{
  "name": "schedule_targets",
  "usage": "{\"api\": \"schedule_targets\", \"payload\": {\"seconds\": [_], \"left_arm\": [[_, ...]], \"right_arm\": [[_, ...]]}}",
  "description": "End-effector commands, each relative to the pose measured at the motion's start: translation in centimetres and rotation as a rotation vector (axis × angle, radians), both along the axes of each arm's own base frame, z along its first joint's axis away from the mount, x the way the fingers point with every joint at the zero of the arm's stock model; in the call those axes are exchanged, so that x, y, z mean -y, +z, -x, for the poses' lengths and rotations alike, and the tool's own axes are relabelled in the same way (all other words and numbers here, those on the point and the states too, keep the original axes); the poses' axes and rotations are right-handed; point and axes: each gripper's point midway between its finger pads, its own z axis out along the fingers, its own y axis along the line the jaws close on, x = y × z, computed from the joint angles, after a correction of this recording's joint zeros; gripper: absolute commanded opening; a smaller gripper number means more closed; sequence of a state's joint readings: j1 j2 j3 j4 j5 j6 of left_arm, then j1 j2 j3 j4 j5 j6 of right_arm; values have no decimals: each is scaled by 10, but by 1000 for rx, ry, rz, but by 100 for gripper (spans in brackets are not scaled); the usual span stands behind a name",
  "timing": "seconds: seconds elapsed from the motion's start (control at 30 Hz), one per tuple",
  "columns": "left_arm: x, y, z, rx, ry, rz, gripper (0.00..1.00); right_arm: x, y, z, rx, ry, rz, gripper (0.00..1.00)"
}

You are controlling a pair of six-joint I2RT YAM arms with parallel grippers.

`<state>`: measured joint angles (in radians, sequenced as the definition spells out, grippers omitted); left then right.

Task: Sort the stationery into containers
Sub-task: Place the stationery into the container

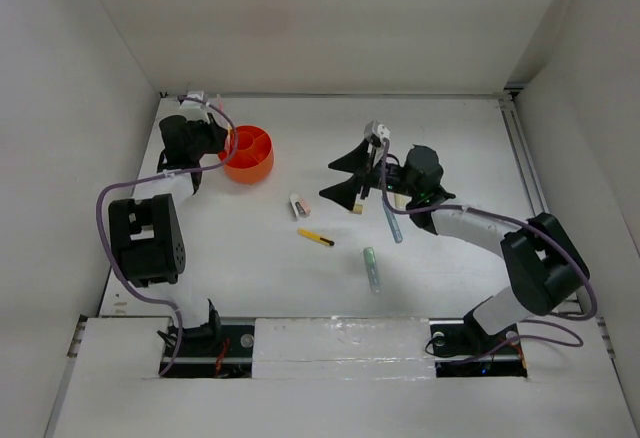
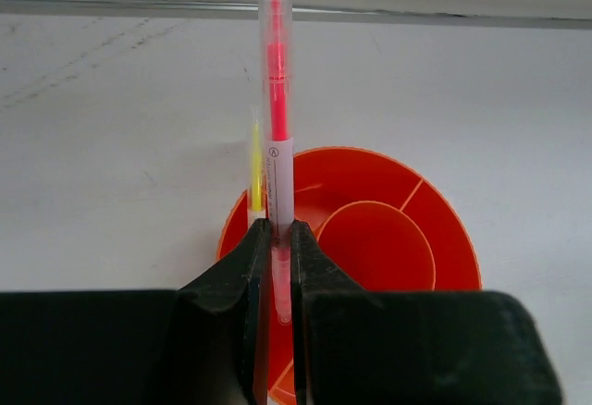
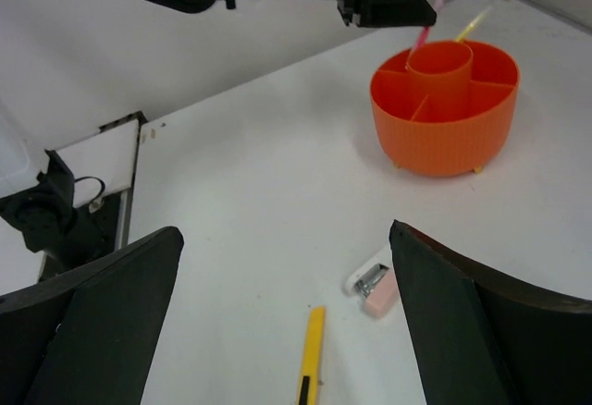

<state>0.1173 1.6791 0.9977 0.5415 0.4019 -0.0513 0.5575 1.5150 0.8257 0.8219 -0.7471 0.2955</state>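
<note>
The orange cup [image 1: 247, 154] with inner dividers stands at the back left. My left gripper [image 1: 222, 141] is at its left rim, shut on a pink pen [image 2: 277, 137] that it holds upright over the cup [image 2: 388, 239]. A pale yellow pen [image 2: 255, 169] stands in the cup beside it. My right gripper [image 1: 327, 180] is open and empty above the table middle. Below it lie a yellow-black utility knife and a small white-and-pink piece [image 3: 375, 285]. A grey-blue pen [image 1: 391, 218] and a pale green marker [image 1: 372, 269] lie nearer the right arm.
A small tan eraser [image 1: 358, 208] lies under the right gripper. White walls close the table on three sides. The cup [image 3: 444, 118] and the left gripper's pink pen [image 3: 435, 7] show at the far right of the right wrist view.
</note>
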Motion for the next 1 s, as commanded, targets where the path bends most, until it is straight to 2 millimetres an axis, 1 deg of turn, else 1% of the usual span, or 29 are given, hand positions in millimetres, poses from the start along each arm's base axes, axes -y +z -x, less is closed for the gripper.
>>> {"api": "schedule_targets", "payload": {"seconds": [0.0,0.07,0.1,0.13,0.2,0.27,0.3,0.33,0.37,0.4,0.43,0.47,0.5,0.53,0.57,0.63,0.67,0.7,0.77,0.8,0.83,0.87,0.9,0.93,0.97], "left_arm": [[14,41,-11,135,-89,19,0],[15,32,-9,121,-87,30,0],[13,32,-10,121,-76,28,0],[13,35,-11,130,-75,36,0],[12,25,-8,109,-65,38,0],[11,15,-6,88,-54,39,0],[8,14,-7,90,-41,25,0],[5,8,-9,78,-26,23,0],[9,1,-6,59,-30,14,0],[13,1,-6,62,-42,3,0],[9,-4,-8,53,-14,-4,0],[9,-9,-6,28,-14,-1,0],[9,-9,-6,28,-14,-1,0],[4,-10,-7,29,12,-17,0],[4,-5,-7,39,12,-18,1],[4,-8,-6,28,12,-17,8],[4,-6,-4,26,12,-17,18],[2,-6,-5,26,24,-20,25],[-2,4,-5,45,45,-27,37],[-4,-2,-3,33,56,-30,45],[-5,2,-3,41,67,-33,48],[-7,-2,-1,32,79,-35,50],[-7,4,0,44,79,-36,53],[-9,4,-1,44,91,-39,56],[-9,4,2,45,91,-39,56]], "right_arm": [[-1,-7,-12,17,-20,30,100],[-2,-7,-11,12,-8,23,100],[-2,-7,-11,12,-8,23,100],[-3,-12,-12,-7,-7,25,100],[-3,-9,-12,4,-8,18,100],[-2,-13,-11,-3,-7,23,100],[-2,-13,-11,-3,-7,23,100],[-2,-13,-11,-3,-7,23,100],[0,-11,-15,4,-17,18,100],[0,-11,-15,4,-17,18,100],[0,-11,-15,4,-17,18,100],[0,-11,-15,4,-17,18,100],[1,-15,-14,-3,-17,23,100],[1,-15,-13,-12,-16,21,100],[1,-15,-13,-12,-16,21,100],[1,-15,-13,-12,-16,21,100],[1,-15,-13,-12,-16,21,100],[2,-11,-12,-5,-16,16,100],[2,-11,-12,-5,-16,16,100],[2,-11,-12,-5,-16,16,100],[2,-11,-12,-5,-16,16,100],[2,-7,-11,3,-16,11,100],[2,-7,-11,3,-16,11,100],[2,-7,-11,3,-16,11,100],[2,-7,-11,3,-16,11,100]]}}
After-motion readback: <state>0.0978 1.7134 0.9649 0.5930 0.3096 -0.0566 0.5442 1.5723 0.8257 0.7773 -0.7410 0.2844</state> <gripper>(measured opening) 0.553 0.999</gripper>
